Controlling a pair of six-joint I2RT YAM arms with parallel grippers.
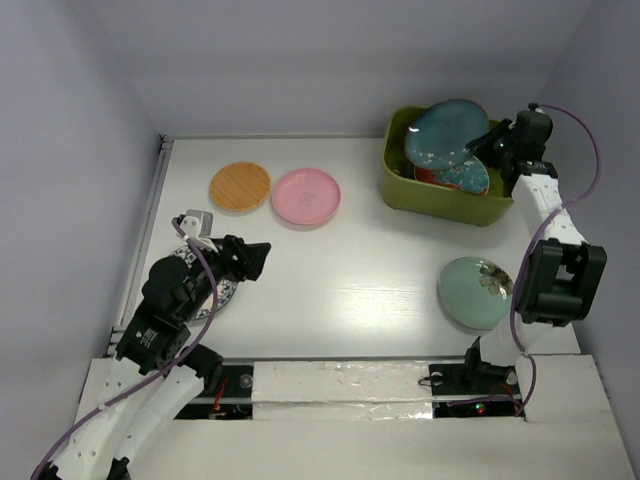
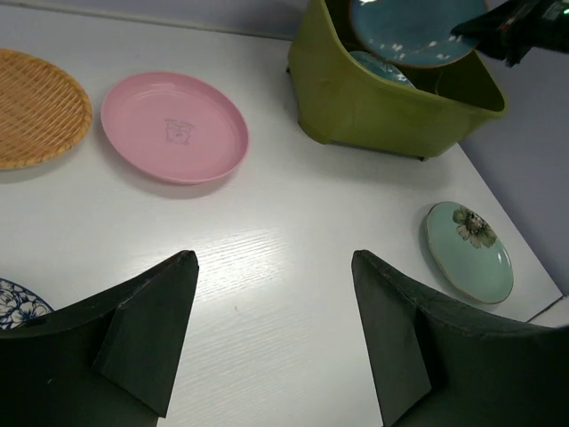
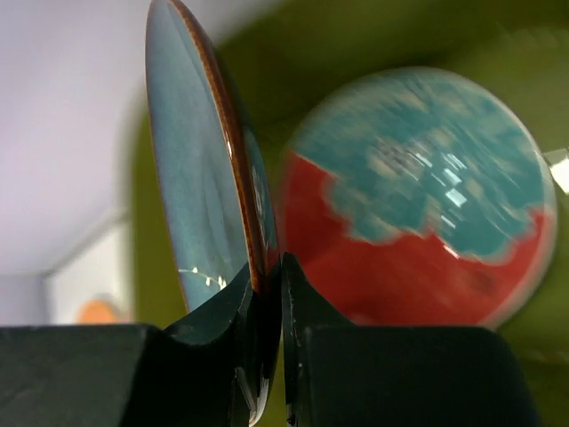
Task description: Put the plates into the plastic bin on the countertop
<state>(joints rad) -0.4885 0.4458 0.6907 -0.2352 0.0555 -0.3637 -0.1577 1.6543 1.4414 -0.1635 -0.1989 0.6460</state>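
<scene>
Left gripper [image 2: 274, 267] spread wide, right gripper [image 3: 267, 276] clamped

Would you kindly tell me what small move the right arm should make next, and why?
Probably lower the dark teal plate a little deeper into the plastic bin before releasing it. The right gripper pinches the plate's rim and holds it tilted over the red-teal floral plate already inside. Much of it seems to stand above the bin's rim.
</scene>
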